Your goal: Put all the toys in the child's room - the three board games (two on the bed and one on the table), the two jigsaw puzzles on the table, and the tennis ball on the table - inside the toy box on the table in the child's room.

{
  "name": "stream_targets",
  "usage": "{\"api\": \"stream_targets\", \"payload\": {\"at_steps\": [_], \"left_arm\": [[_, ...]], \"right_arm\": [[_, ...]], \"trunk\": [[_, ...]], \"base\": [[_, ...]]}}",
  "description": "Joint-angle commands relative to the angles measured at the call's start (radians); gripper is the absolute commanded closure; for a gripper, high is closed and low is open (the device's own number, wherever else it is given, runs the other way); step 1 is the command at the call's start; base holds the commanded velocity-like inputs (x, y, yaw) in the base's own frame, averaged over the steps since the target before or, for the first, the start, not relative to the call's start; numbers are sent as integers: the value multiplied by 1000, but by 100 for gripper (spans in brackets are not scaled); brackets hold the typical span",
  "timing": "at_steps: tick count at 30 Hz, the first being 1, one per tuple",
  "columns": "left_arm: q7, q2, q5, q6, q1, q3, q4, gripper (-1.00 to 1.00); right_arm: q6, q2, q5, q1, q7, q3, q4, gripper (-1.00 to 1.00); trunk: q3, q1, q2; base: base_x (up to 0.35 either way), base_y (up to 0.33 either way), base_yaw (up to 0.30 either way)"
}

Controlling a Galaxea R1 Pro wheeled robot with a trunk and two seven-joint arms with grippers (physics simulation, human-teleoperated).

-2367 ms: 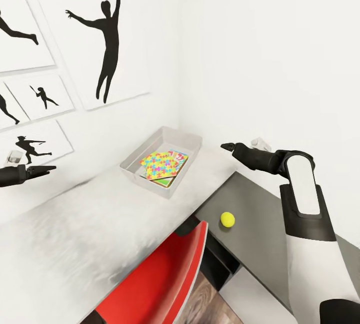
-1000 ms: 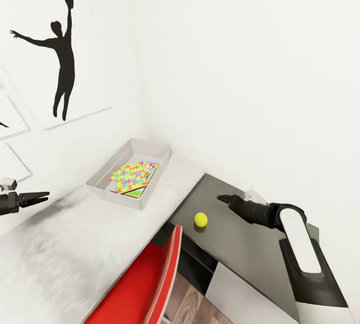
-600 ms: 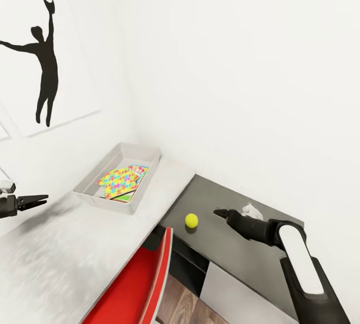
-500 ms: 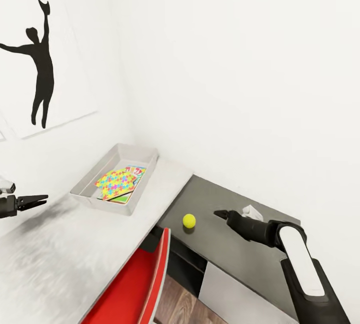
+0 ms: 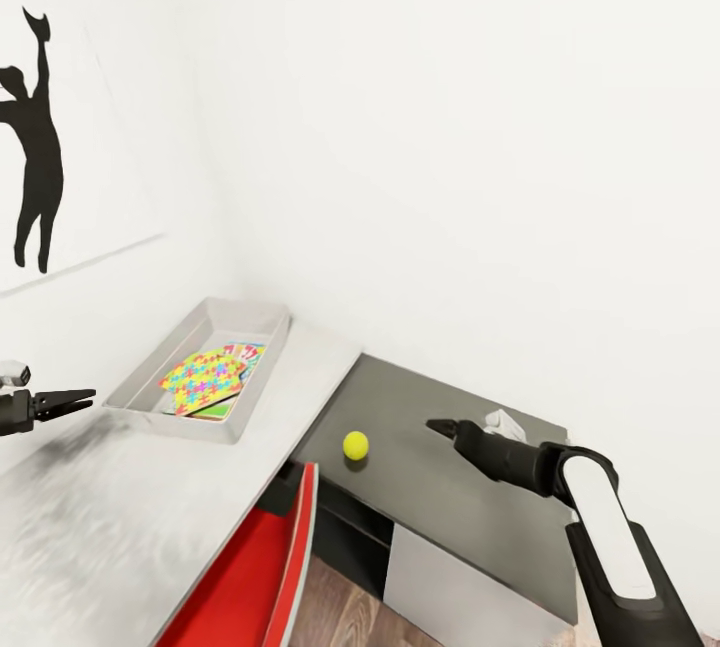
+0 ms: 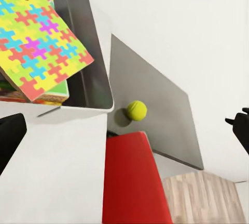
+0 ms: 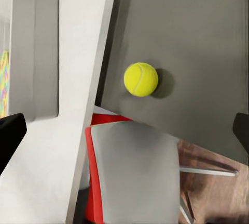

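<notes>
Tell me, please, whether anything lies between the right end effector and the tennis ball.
Nothing visible does: the right end effector faces the tennis ball across bare dark grey table surface, with no object between them.

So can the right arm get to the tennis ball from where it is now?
Probably yes. The right gripper hovers open above the dark desk section, pointing at the tennis ball, which sits alone with nothing between them.
</notes>
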Motion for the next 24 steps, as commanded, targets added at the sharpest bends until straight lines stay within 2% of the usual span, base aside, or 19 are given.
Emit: {"api": "stream_targets", "payload": {"at_steps": [1, 9, 24], "left_arm": [[-4, 1, 7, 11, -1, -9, 0, -100], [-4, 1, 7, 11, -1, -9, 0, -100], [-4, 0, 7, 11, 0, -9, 0, -100]], "right_arm": [[3, -1, -10, 0, -9, -1, -1, -100], [3, 1, -9, 2, -7, 0, 0, -100], [3, 6, -4, 2, -7, 3, 5, -100]], "trunk": [[-1, 1, -2], [7, 1, -2], [8, 1, -2]], "base": [[-6, 0, -185], [-111, 0, -134], [-80, 0, -9]]}}
